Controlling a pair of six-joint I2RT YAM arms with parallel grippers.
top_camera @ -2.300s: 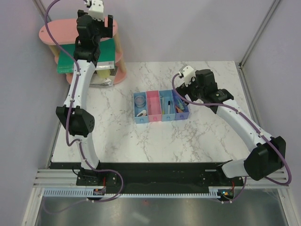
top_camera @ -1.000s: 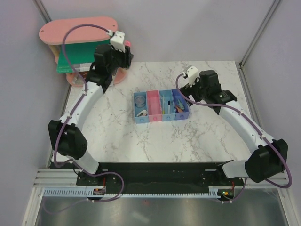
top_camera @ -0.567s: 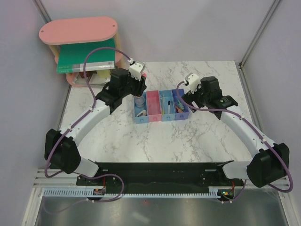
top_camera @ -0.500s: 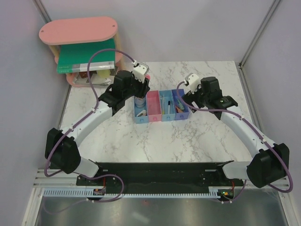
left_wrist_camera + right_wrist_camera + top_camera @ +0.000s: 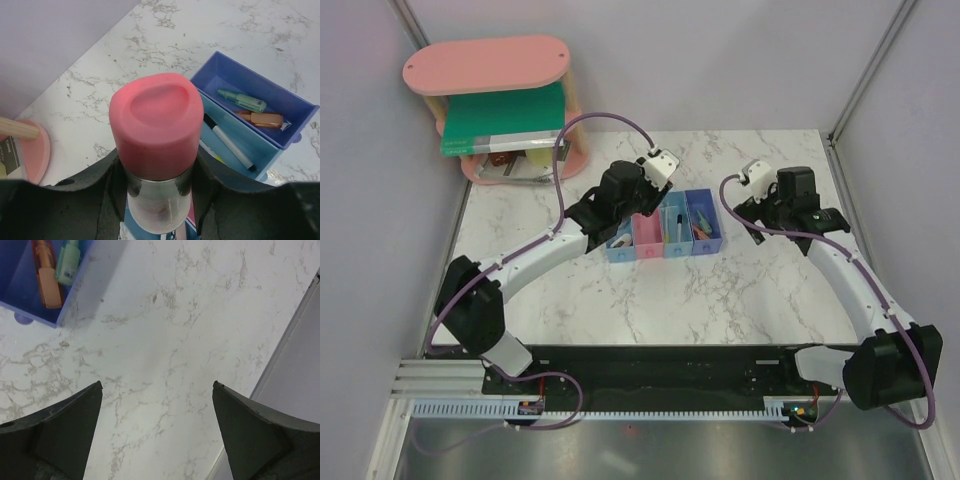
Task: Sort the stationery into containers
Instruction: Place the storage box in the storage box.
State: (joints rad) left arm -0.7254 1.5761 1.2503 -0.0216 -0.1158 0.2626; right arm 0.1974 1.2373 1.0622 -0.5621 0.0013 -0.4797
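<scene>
Over bins (image 5: pixel 692 250), likely pink — left tool (image 5: pixel 157 200) clamps pink-capped tube (image 5: pixel 152 120); label (image 5: pixel 7 156) illegible.

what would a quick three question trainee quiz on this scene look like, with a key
1. True or false: the right gripper holds a marker.
2. The left gripper is closed on: A green book, B pink-capped tube, C orange-tipped piece.
3. Fill in: the black-and-white marker lies in the ___ bin, next to the darker blue bin.

Key: 1 false, its jaws are open with only bare marble between them. 2 B. 3 light blue.
</scene>
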